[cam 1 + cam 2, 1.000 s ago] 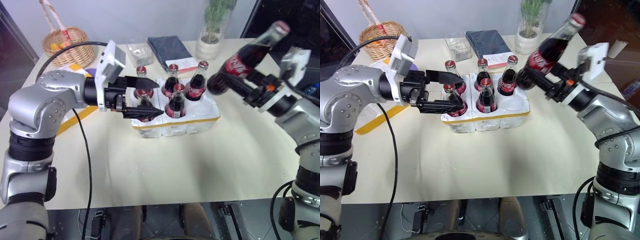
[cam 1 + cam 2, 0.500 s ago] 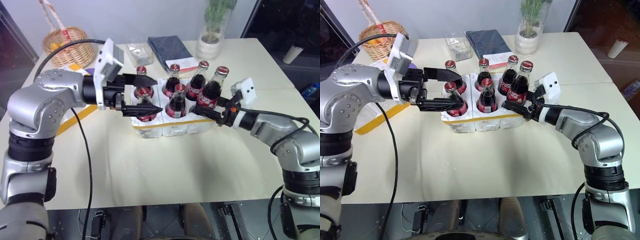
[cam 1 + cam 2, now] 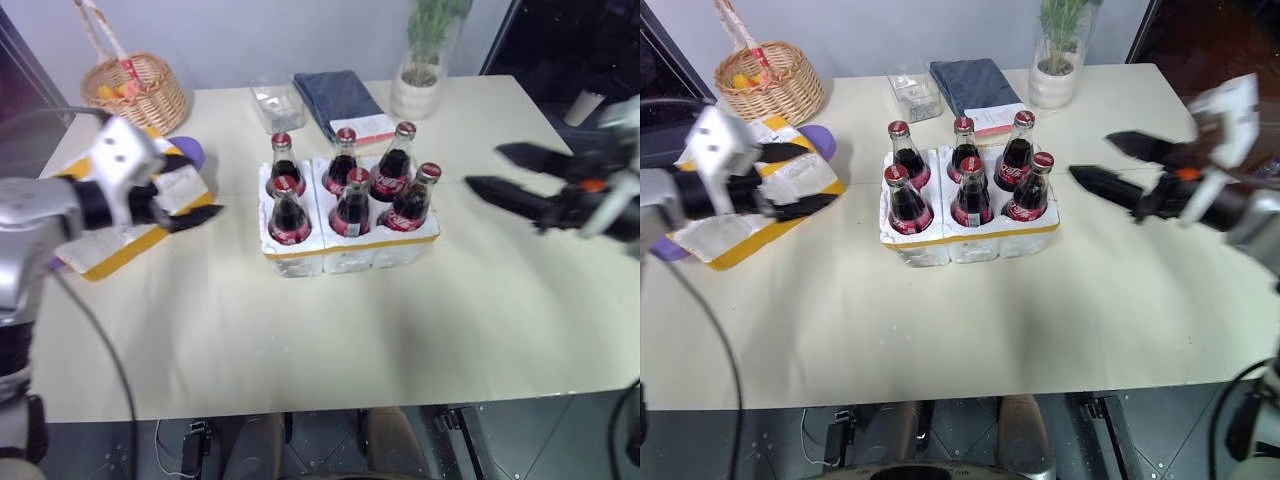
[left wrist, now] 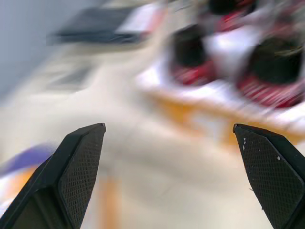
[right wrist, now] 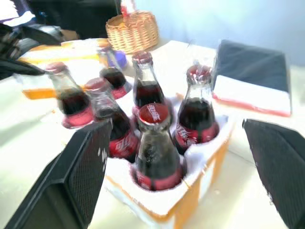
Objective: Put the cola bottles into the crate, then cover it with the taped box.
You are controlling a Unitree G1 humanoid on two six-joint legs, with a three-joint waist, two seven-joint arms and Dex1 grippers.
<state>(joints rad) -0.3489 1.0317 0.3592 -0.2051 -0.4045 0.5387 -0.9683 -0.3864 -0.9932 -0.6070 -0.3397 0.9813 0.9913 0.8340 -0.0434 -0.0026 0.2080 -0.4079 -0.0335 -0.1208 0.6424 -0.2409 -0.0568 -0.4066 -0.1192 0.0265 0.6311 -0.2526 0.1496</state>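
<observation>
- White foam is forming the crate, which is sitting mid-table with a yellow tape band around its side; all six of its wells are holding the cola bottles, each one standing upright with a red cap and red label.
- We are seeing three bottles in the far row and three in the near row, standing close together inside the tray.
- We are holding our left gripper out over the taped box, which is lying on the table at our left, well apart from the crate; its jaws are standing wide apart and are gripping nothing.
- We are holding our right gripper above the table on the crate's right side, clear of the bottles; its jaws are spread wide and are empty, pointing toward the crate.
- In the right wrist view the nearest bottle is standing in the corner well between the two black fingers but is not touching them.
- A wicker basket is sitting at the table's far left corner, behind the taped box.
- A folded dark cloth, a small clear container and a potted plant are lining the far edge behind the crate.
- A purple object is lying just beside the taped box; we cannot tell what it is.
</observation>
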